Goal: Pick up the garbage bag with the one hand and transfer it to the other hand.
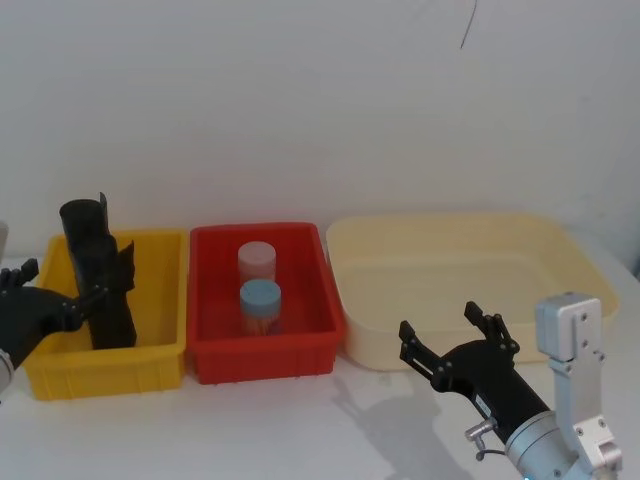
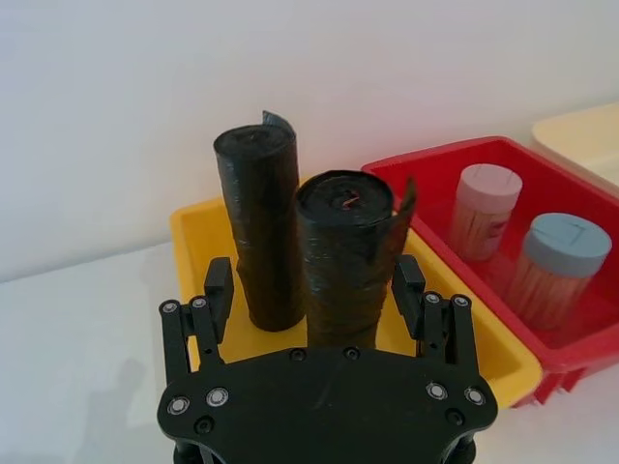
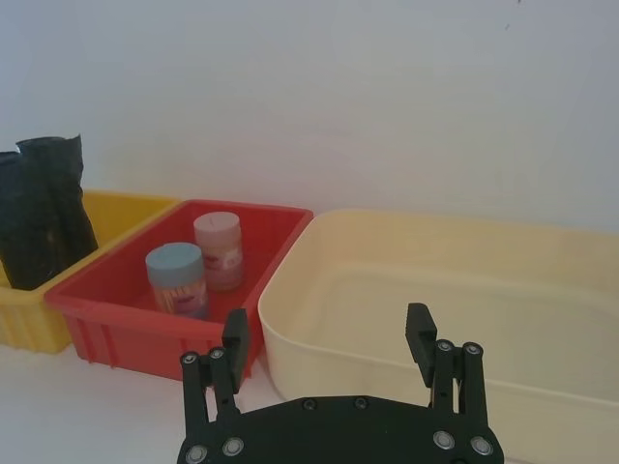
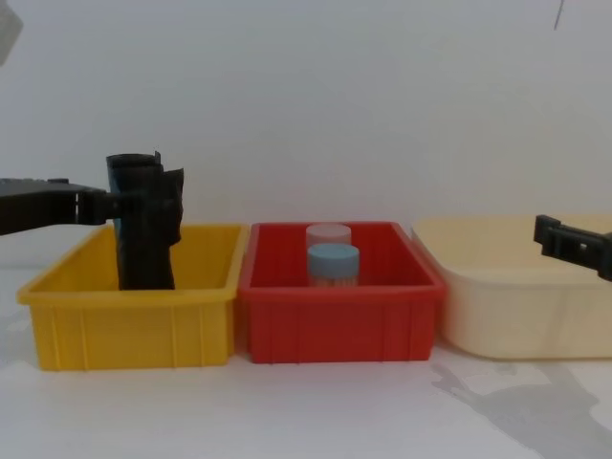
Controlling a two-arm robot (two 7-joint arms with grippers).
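Saw garbage bag (image 2: 346,261) upright in yellow bin (image 2: 193,227), just beside slimmer roll (image 2: 259,227). Found left gripper (image 2: 311,274) open, fingers (image 2: 218,290) straddling bag. Found right gripper (image 3: 327,327) open, hovering near cream tub (image 3: 484,290). Feared closing off-centre: could pinch loose flap (image 2: 406,205), tip bag, drag slimmer roll along

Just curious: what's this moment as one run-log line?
left hand: open, flanking garbage bag in yellow bin | right hand: open, idle

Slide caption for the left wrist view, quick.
Open left gripper lined up on the thick garbage bag standing in the yellow bin.
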